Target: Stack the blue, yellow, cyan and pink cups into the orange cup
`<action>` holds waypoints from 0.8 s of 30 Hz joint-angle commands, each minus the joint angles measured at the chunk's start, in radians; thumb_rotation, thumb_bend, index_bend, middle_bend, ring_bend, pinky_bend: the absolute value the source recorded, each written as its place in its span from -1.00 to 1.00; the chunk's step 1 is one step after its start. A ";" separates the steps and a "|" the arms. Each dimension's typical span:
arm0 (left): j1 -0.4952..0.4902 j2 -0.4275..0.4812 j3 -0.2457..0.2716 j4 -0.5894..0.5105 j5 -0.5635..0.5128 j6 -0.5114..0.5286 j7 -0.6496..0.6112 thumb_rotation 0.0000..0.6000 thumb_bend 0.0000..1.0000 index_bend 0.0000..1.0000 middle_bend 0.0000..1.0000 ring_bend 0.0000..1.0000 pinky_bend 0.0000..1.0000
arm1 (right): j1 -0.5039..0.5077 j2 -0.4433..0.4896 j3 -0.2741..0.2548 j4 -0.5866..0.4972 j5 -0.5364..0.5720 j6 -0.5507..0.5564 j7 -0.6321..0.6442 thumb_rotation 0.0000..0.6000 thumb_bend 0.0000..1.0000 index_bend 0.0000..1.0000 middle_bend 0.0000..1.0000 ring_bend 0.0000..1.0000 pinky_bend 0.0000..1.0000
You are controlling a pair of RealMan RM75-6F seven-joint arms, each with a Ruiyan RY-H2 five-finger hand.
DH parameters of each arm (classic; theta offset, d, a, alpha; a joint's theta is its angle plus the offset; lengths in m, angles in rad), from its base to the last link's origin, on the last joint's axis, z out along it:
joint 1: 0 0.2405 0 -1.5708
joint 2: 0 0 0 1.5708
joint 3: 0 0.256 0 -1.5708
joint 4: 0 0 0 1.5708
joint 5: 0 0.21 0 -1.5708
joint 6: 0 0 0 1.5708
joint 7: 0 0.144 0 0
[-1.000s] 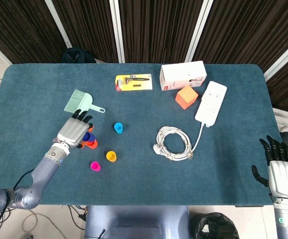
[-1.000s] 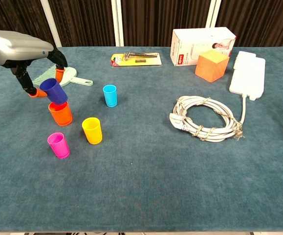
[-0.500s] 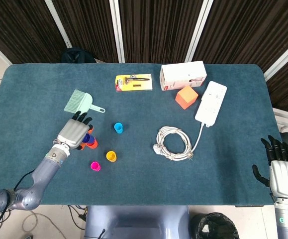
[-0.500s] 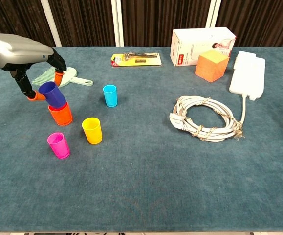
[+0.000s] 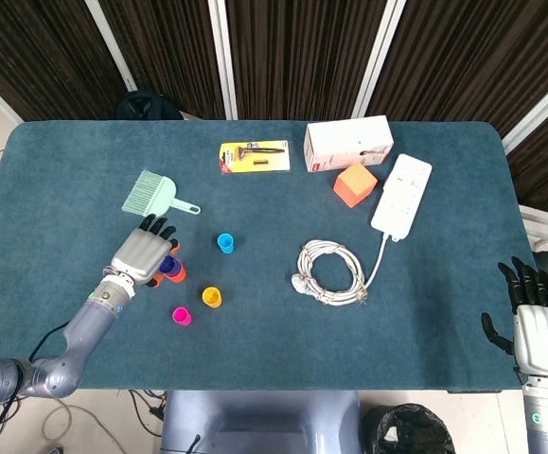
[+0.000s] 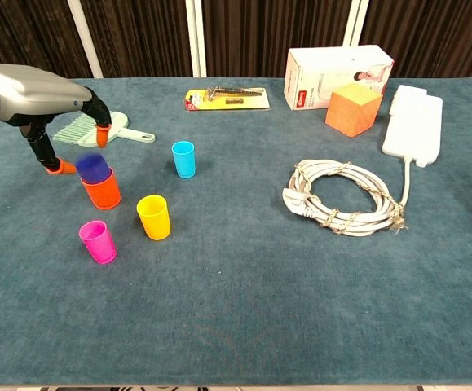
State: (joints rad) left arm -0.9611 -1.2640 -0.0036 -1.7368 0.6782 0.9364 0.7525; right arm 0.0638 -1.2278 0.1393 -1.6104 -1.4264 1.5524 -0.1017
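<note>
Seating the blue cup (image 6: 94, 167) in the orange cup (image 6: 102, 191) looks like your step in hand: it sits blurred in the mouth, perhaps not fully down, with your left hand (image 6: 52, 106) spread just above, apparently holding nothing. Next, take the yellow cup (image 6: 154, 217), just right of the stack; the cyan cup (image 6: 183, 159) and pink cup (image 6: 98, 242) stand empty. Your right hand (image 5: 536, 322) idles open off the table (image 6: 244, 326).

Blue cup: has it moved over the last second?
Yes. The blue cup has dropped down into the orange cup, which stayed put; about its upper half, blurred, still shows above it, and the left hand has let go.
</note>
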 commanded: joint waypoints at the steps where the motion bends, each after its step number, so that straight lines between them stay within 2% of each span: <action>1: -0.008 0.005 0.006 -0.007 -0.014 -0.006 0.012 1.00 -0.54 -0.63 -0.74 -1.00 -0.90 | 0.000 0.001 0.001 -0.001 0.001 0.001 0.000 1.00 -0.18 -0.77 -0.86 -0.81 -0.82; 8: -0.012 0.011 -0.004 -0.028 -0.002 0.002 -0.003 1.00 -0.55 -0.65 -0.74 -1.00 -0.90 | -0.001 0.000 0.001 -0.002 -0.002 0.003 -0.002 1.00 -0.18 -0.77 -0.86 -0.81 -0.82; 14: 0.003 0.009 -0.036 -0.051 0.074 0.006 -0.083 1.00 -0.55 -0.63 -0.74 -1.00 -0.90 | -0.003 0.001 0.005 -0.004 0.000 0.010 0.000 1.00 -0.19 -0.77 -0.86 -0.81 -0.82; 18: -0.001 0.013 -0.036 -0.077 0.110 -0.001 -0.088 1.00 -0.56 -0.61 -0.74 -1.00 -0.90 | -0.006 0.002 0.008 -0.006 0.003 0.015 0.003 1.00 -0.18 -0.77 -0.86 -0.81 -0.82; 24: -0.020 0.001 -0.031 -0.119 0.099 -0.019 -0.071 1.00 -0.57 -0.56 -0.75 -1.00 -0.91 | -0.009 0.007 0.008 -0.010 0.002 0.019 0.009 1.00 -0.18 -0.77 -0.86 -0.81 -0.82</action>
State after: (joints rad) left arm -0.9764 -1.2586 -0.0360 -1.8498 0.7818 0.9213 0.6764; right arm 0.0548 -1.2210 0.1472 -1.6203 -1.4248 1.5710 -0.0933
